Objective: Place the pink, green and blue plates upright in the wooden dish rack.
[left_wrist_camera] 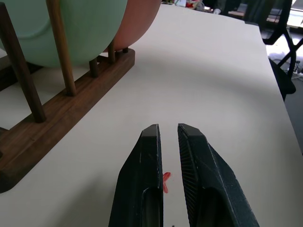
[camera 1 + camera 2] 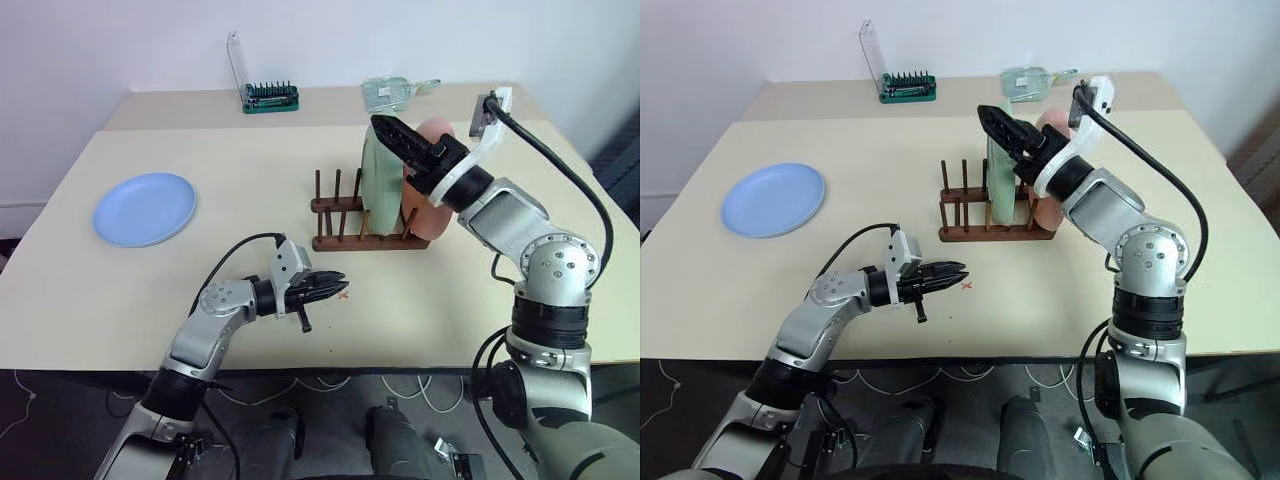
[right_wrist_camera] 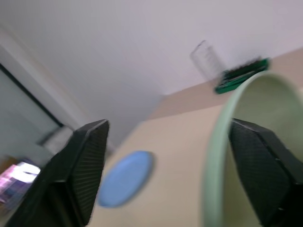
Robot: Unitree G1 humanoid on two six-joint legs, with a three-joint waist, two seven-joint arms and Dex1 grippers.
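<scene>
We see the wooden dish rack (image 2: 362,222) standing near the middle of the cream counter (image 2: 200,300). Two plates stand upright between its pegs: the green plate (image 2: 378,190) and, just beside it at 3 o'clock, the pink plate (image 2: 432,205). The blue plate (image 2: 145,208) lies flat on the counter well apart from the rack, out at 9 o'clock from it.

The right fingers (image 3: 165,175) are spread wide, one on either side of the green plate's rim at the top of the plate; they grip nothing, with a clear gap showing on at least one side.

The left fingers (image 1: 168,142) are nearly together, only a thin slit between them, and hold nothing. They hover low over the counter at 7 o'clock from the rack, above a small red mark (image 2: 343,293).

At 12 o'clock on the far counter stand a green-based tool holder (image 2: 268,97) and a clear glass bottle (image 2: 392,92) lying on its side.
</scene>
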